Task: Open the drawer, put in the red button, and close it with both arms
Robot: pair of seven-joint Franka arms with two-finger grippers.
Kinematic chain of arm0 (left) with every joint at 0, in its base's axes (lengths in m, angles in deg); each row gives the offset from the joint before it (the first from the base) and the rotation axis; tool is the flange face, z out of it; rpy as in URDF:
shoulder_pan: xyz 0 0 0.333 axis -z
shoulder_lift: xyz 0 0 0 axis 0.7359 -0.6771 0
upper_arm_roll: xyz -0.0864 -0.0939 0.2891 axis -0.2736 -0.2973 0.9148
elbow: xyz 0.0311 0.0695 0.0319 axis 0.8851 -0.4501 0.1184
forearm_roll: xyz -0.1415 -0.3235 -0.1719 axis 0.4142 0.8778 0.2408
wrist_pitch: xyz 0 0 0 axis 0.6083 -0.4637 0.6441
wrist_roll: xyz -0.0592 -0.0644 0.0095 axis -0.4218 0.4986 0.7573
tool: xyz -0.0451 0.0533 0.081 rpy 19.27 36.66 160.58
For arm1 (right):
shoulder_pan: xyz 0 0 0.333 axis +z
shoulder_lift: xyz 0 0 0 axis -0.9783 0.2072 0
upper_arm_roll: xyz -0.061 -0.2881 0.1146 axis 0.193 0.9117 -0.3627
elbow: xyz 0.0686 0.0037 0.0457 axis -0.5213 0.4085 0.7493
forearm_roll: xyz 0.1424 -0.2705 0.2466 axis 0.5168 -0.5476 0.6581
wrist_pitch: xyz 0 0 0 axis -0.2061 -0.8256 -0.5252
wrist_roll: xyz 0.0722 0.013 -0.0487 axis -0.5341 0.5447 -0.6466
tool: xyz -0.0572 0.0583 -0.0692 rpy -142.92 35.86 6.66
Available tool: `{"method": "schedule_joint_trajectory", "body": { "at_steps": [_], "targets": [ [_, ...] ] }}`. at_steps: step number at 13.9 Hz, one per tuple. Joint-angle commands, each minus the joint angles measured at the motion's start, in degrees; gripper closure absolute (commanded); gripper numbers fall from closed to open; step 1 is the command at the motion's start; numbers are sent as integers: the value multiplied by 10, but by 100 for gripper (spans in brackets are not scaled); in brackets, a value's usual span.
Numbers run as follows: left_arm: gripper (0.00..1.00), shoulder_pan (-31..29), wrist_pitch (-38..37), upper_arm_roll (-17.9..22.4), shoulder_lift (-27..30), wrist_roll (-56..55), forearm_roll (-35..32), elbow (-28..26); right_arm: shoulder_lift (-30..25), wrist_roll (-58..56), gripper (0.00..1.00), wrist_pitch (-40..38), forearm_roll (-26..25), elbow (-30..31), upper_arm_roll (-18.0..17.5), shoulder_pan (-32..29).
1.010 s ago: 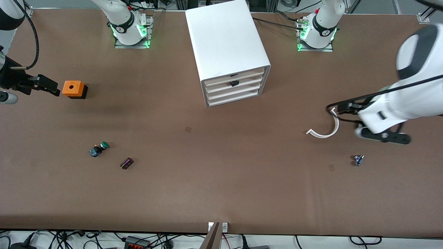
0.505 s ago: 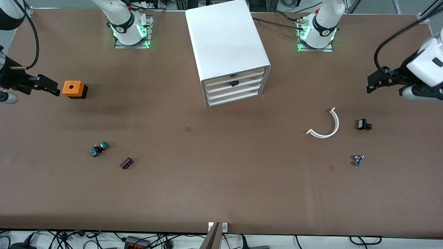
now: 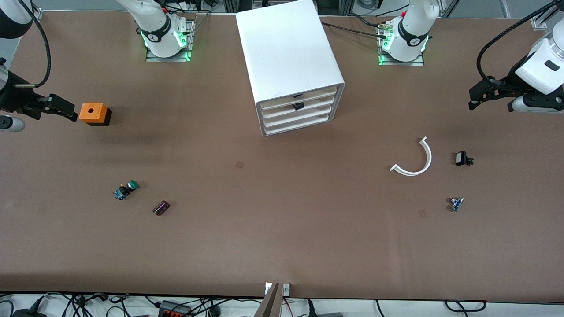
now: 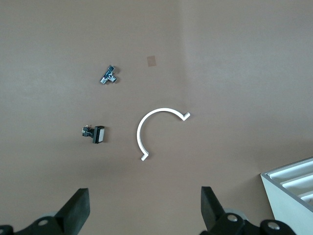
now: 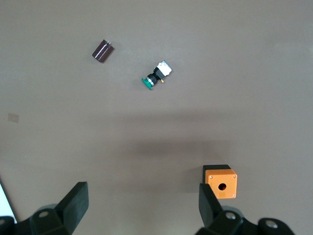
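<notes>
White cabinet [image 3: 291, 66], four flat-fronted drawers [image 3: 297, 113] all shut; no red button in sight. Left tool [image 4: 142, 215] and right tool [image 5: 142, 215] hang wide, empty, above the bench [image 3: 282, 242]

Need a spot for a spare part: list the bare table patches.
Widest: the stretch in front of the cabinet, between the purple block and white curved strip. Crowded: around the green button, and near the black clip and small blue part.

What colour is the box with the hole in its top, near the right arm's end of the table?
Orange box, black underneath; clearest in the right wrist view.
</notes>
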Motion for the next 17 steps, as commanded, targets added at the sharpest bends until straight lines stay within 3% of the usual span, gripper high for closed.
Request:
{"method": "schedule_joint_trajectory", "body": {
  "at_steps": [1,17],
  "targets": [
    [0,8,-20,1,-19,11,4,35,-28,-6,0,10,1,33,1,3],
    [0,11,-34,0,-23,8,4,44,-29,-10,0,23,1,37,0,3]
  ]
}}
